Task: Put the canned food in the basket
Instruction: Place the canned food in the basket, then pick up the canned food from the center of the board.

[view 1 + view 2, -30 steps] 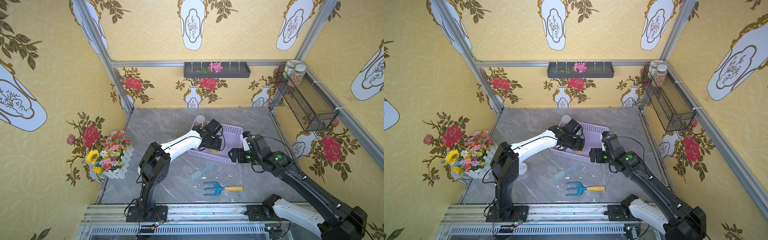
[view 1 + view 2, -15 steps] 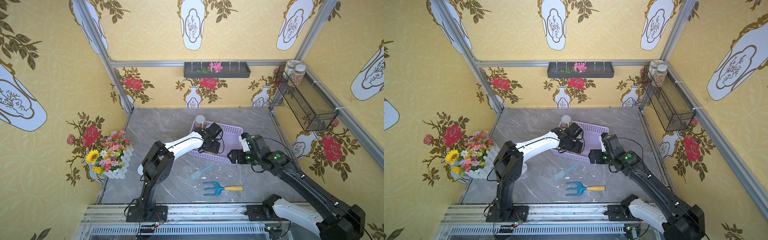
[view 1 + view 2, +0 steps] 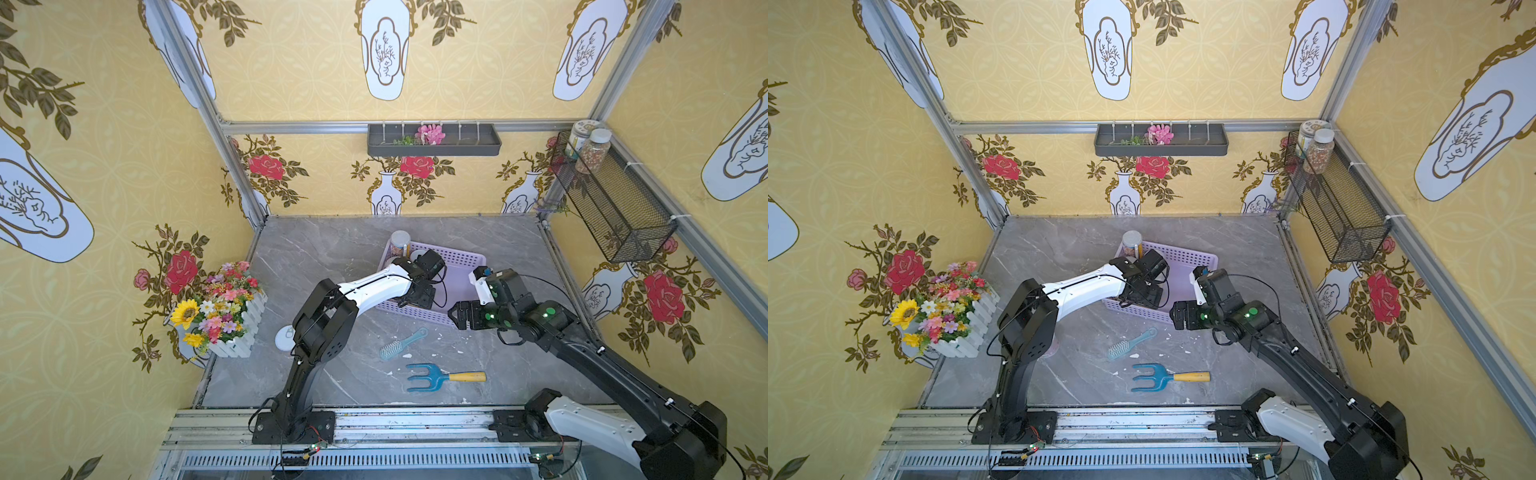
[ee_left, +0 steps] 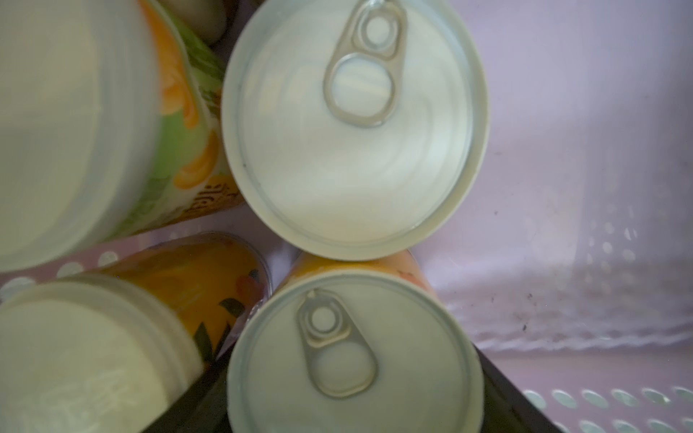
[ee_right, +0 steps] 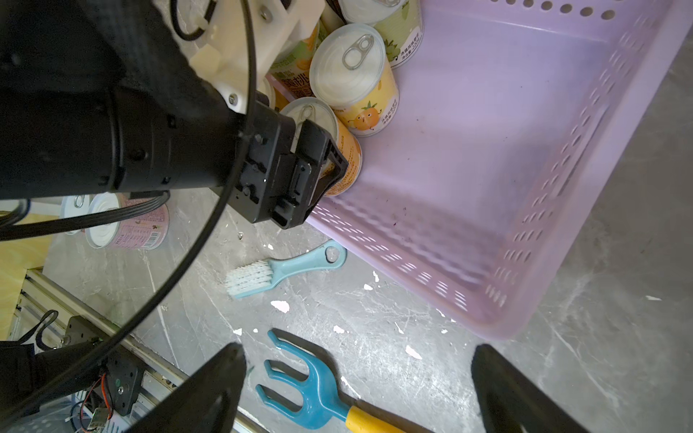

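Note:
The lilac basket [image 3: 461,266] [image 3: 1192,257] sits mid-table. My left gripper [image 3: 419,297] [image 3: 1144,297] [image 5: 318,157] reaches into its near left part, shut on an orange-labelled pull-tab can [image 4: 352,356] [image 5: 347,157]. Several other cans stand packed beside it, among them a yellow one [image 5: 352,75] [image 4: 354,131] and a taller green-and-orange one [image 4: 75,112]. A pink can [image 5: 127,221] [image 3: 286,337] lies on the table by the left arm. My right gripper [image 3: 456,319] [image 3: 1177,318] [image 5: 360,350] hangs open and empty by the basket's near right corner.
A light-blue brush [image 3: 401,343] and a blue fork with a yellow handle [image 3: 440,377] lie in front of the basket. A flower box [image 3: 216,311] stands at the left wall. A black wire basket with jars [image 3: 615,199] and a dark trough [image 3: 432,141] hang on the walls.
The left gripper has sunk slightly toward the basket's near left side with the can in it, its elbow swinging right. The right gripper has shifted only slightly.

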Available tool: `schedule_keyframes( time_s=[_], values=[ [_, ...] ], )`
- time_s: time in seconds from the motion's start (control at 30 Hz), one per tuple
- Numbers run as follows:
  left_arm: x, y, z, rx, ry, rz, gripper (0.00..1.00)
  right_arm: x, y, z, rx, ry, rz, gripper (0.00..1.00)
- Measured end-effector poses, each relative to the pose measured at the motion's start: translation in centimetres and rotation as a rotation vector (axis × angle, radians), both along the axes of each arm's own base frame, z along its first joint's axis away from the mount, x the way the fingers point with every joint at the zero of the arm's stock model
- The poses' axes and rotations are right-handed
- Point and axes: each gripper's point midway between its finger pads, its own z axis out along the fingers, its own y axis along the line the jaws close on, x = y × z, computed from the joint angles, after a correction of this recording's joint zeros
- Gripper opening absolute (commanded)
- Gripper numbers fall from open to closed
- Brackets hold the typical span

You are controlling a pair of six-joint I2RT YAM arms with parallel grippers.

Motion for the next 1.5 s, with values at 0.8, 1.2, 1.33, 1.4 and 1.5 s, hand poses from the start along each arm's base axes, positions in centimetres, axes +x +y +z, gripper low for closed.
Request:
schedule_keyframes(
  time_s=[0.8, 1.2, 1.33, 1.4, 1.5],
  values=[
    [0.9, 0.2, -0.5, 0.012, -0.034, 0.052, 0.92, 0.4, 0.3, -0.3, 0.001, 0.005, 0.003, 0.97],
    [1.0, 0.5, 3.8, -0.053, -0.086, 0.083, 0.91, 0.4, 0.2, -0.2, -0.001, -0.003, 0.0, 0.97],
    [0.8, 0.8, 5.9, -0.089, -0.111, 0.095, 0.91, 0.3, 0.2, -0.2, 0.001, -0.008, 0.0, 0.98],
    [0.3, 1.2, 6.9, -0.106, -0.122, 0.101, 0.91, 0.3, 0.5, -0.2, 0.005, -0.021, 0.01, 0.98],
    [-0.8, 2.7, 8.0, -0.13, -0.137, 0.122, 0.91, -0.4, 1.9, -0.2, 0.005, -0.036, 0.07, 0.98]
  ],
)
